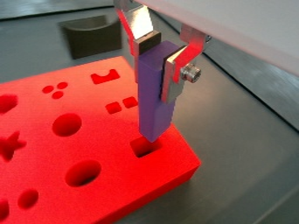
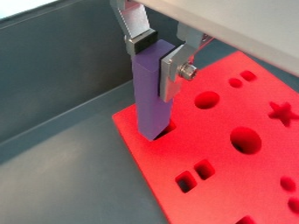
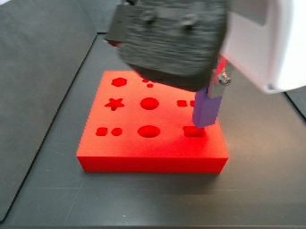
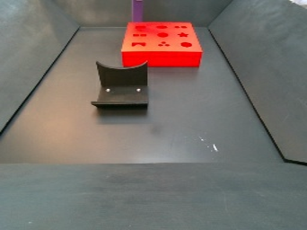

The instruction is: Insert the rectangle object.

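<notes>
My gripper [image 1: 162, 51] is shut on the rectangle object [image 1: 155, 101], a slim purple bar held upright by its upper end. It also shows in a wrist view [image 2: 151, 87]. The bar's lower end sits at the mouth of a rectangular hole [image 1: 145, 147] near a corner of the large red block [image 1: 70, 149]. In a side view the gripper [image 3: 213, 85] holds the bar [image 3: 207, 107] at the red block's [image 3: 149, 134] right edge. In a side view only the bar's lower part shows, above the far red block [image 4: 162, 43].
The red block has several other shaped holes: round, star, square and crown-like. A dark grey curved holder [image 4: 120, 87] stands on the floor in front of the block, also seen in a wrist view [image 1: 91, 37]. Dark sloping walls enclose the floor.
</notes>
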You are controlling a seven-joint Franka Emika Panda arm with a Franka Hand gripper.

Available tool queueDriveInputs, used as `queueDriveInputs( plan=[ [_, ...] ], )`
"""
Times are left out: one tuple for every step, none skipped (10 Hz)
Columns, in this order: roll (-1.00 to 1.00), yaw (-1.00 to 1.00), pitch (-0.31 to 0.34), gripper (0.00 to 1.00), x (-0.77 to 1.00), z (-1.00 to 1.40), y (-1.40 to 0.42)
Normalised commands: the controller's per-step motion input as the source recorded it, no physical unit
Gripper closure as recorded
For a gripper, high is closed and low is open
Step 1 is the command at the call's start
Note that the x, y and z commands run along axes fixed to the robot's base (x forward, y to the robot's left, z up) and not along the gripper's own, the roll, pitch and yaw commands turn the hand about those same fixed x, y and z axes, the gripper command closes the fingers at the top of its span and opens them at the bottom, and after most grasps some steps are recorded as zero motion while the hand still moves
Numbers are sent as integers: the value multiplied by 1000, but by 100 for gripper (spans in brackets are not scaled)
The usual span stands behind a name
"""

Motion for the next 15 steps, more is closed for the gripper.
queueDriveInputs(
  plan=[
    [21, -846, 141, 100, 0, -123, 0],
    [19, -809, 181, 100, 0, -109, 0],
    [66, -766, 259, 100, -14, -97, -86],
    [114, -514, 309, 100, 14, -31, -217],
    [154, -397, 309, 100, 77, 0, -286],
    [111, -260, 267, 100, 71, 0, -194],
    [67, -151, 219, 100, 186, -23, -34],
    [57, -303, 204, 100, 271, -63, 14],
    [84, -403, 196, 100, 289, -74, 40],
    [66, -334, 191, 100, 166, -11, 0],
    [0, -60, 16, 100, 0, 0, 0],
    [0, -140, 24, 100, -40, -17, 77],
    [0, -140, 0, 100, -177, 0, 111],
    [0, -111, 0, 100, -171, 0, 129],
    [-20, -6, 0, 100, -157, 0, 109]
  ],
)
